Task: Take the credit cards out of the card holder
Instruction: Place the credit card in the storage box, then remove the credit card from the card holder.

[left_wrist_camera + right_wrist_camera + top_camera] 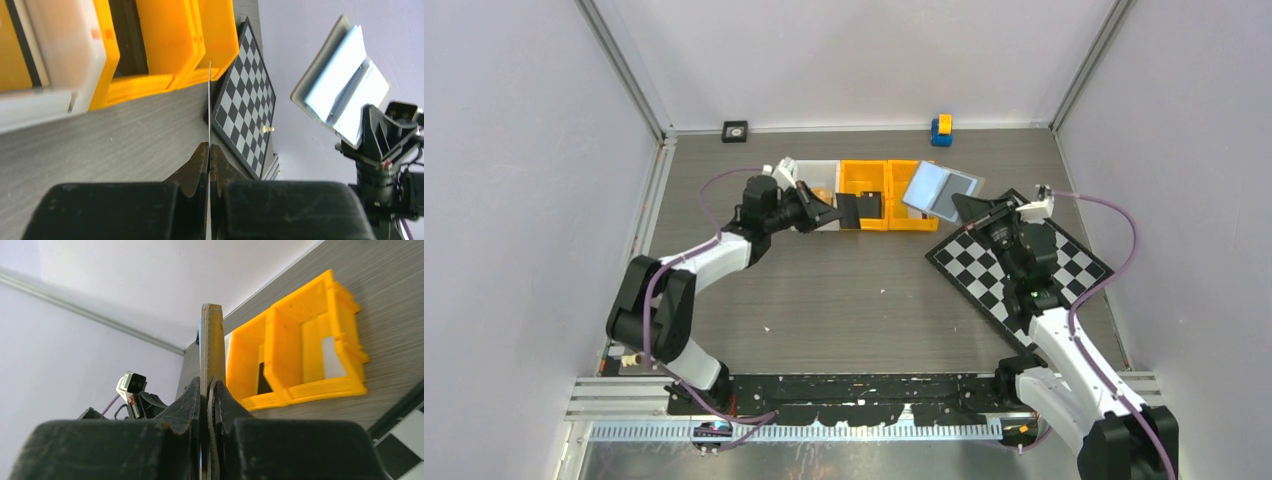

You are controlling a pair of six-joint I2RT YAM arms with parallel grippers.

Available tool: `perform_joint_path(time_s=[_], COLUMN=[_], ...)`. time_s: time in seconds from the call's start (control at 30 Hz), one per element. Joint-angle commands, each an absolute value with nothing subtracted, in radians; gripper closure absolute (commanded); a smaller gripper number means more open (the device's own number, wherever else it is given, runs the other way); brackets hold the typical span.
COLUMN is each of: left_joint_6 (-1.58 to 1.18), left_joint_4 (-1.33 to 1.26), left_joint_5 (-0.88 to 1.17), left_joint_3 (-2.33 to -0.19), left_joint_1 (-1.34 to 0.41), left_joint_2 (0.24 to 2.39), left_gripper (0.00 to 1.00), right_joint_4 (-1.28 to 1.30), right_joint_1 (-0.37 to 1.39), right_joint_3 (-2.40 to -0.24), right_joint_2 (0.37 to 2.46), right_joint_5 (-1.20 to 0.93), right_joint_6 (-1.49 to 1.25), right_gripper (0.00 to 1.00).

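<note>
My left gripper (826, 213) (209, 148) is shut on a thin black credit card (848, 210). In the left wrist view the card (209, 100) shows edge-on as a fine line, held just in front of the bins. The right gripper (976, 208) (207, 386) is shut on the lower edge of the grey card holder (941, 190). The holder hangs open above the table and shows its pale blue-grey pockets (345, 90). From the right wrist it (211, 345) is seen edge-on. A dark flat piece (871, 204) (261, 378) stands in the left orange bin, and a pale one (332, 357) in the right one.
A white bin (820, 178) and two orange bins (864, 178) (898, 172) stand in a row at the back centre. A chessboard (1014, 268) lies under the right arm. A small black square (735, 131) and a blue-and-yellow block (941, 130) sit by the back wall.
</note>
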State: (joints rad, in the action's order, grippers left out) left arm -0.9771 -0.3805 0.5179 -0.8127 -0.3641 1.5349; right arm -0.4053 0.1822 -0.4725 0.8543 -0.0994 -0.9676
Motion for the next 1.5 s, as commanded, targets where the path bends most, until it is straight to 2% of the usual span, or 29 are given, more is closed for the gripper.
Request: perform_joint_path(time_s=[0.0, 0.2, 0.47, 0.67, 0.8, 0.83, 0.9, 1.03, 1.13, 1.27, 1.47], left_joint_6=[-0.918, -0.913, -0.799, -0.746, -0.713, -0.709, -0.713, -0.714, -0.718, -0.721, -0.727], left_joint_4=[-0.269, -0.202, 0.018, 0.081, 0.085, 0.093, 0.099, 0.127, 0.132, 0.121, 0.015], left_joint_5=[0.482, 0.501, 0.474, 0.447, 0.517, 0.523, 0.527, 0.526, 0.501, 0.405, 0.209], left_joint_3=[-0.96, -1.132, -1.39, -1.49, -1.527, -1.529, -1.514, -1.451, -1.364, -1.193, -0.842], left_joint_1=[-0.38, -0.381, -0.398, -0.399, -0.399, -0.4, -0.403, -0.416, -0.425, -0.435, -0.443], left_joint_2=[1.647, 1.813, 1.964, 2.042, 2.05, 2.032, 1.979, 1.847, 1.726, 1.521, 1.192], left_gripper=[1.0, 1.0, 1.0, 0.98, 0.72, 0.68, 0.58, 0.27, 0.11, 0.01, 0.0], right_joint_4=[-0.312, -0.344, -0.322, -0.334, -0.358, -0.36, -0.386, -0.441, -0.505, -0.603, -0.868], right_joint_1=[0.185, 0.185, 0.184, 0.184, 0.184, 0.184, 0.185, 0.185, 0.185, 0.185, 0.197], right_joint_3=[-0.453, -0.44, -0.443, -0.428, -0.436, -0.438, -0.44, -0.453, -0.457, -0.459, -0.474], right_joint_2=[0.788, 0.794, 0.796, 0.781, 0.82, 0.831, 0.86, 0.918, 0.96, 1.018, 1.167], right_joint_5=[0.046, 0.021, 0.027, 0.046, 0.014, -0.005, -0.047, -0.117, -0.18, -0.265, -0.462], right_joint_6=[-0.906, -0.919, -0.922, -0.925, -0.928, -0.927, -0.932, -0.936, -0.943, -0.96, -1.071], right_gripper=[1.0, 1.0, 1.0, 1.0, 1.0, 1.0, 1.0, 1.0, 1.0, 1.0, 0.99])
